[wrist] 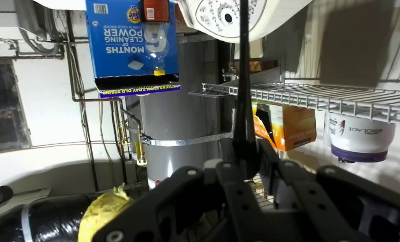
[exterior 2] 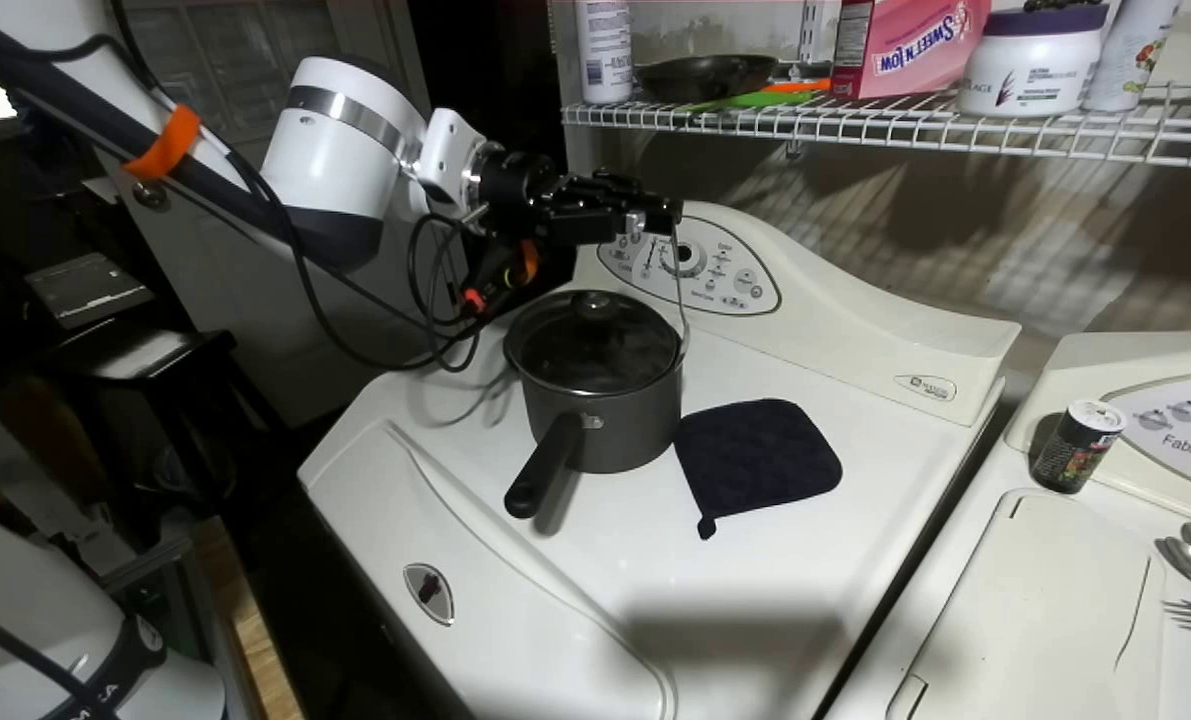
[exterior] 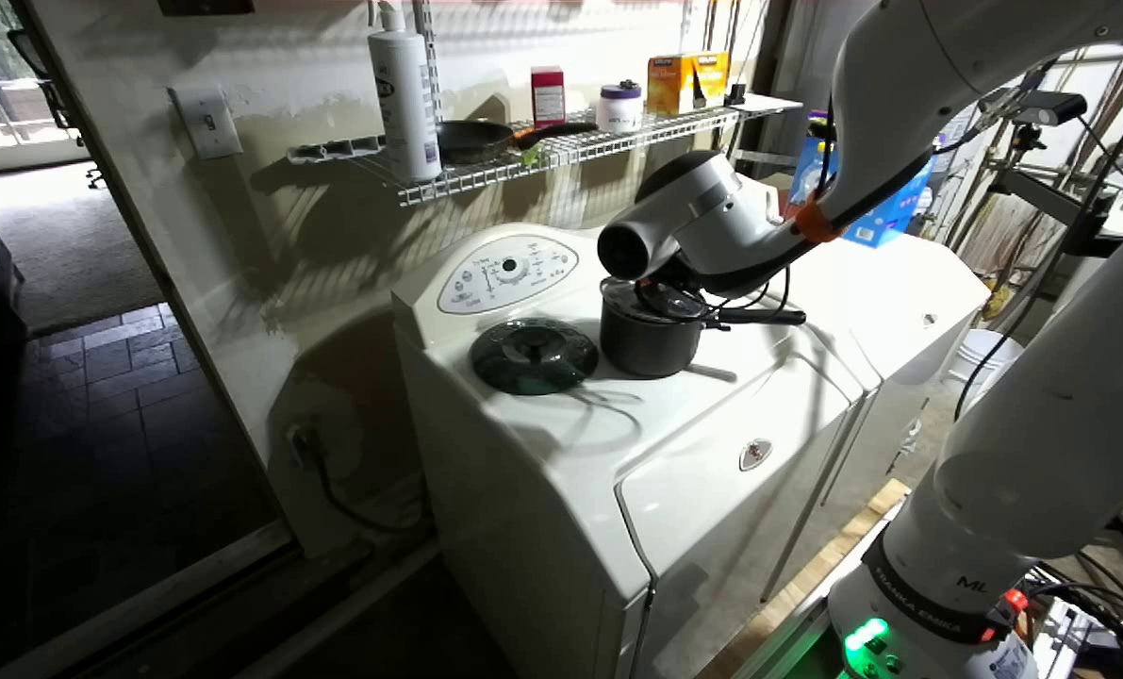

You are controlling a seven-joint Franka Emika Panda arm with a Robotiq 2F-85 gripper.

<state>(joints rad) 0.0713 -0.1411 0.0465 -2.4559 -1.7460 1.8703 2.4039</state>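
My gripper (exterior 2: 657,217) is shut on a utensil with a dark handle (wrist: 244,111), seen between the fingers in the wrist view. In an exterior view its thin metal shaft (exterior 2: 680,290) hangs down from the fingertips to the right rim of a dark saucepan (exterior 2: 610,430); whether it touches the rim I cannot tell. A clear knobbed lid (exterior 2: 595,345) appears on the saucepan, which stands on the white dryer top. A round dark lid-like thing (exterior: 535,356) with a knob lies beside the saucepan (exterior: 651,344). The wrist hides most of the gripper there.
A navy pot holder (exterior 2: 760,455) lies beside the pot. A wire shelf (exterior 2: 905,125) above the machines carries bottles, boxes and a pan. A small can (exterior 2: 1077,447) and several spoons and forks sit on the neighbouring washer. A blue Tide box (wrist: 132,40) stands beyond.
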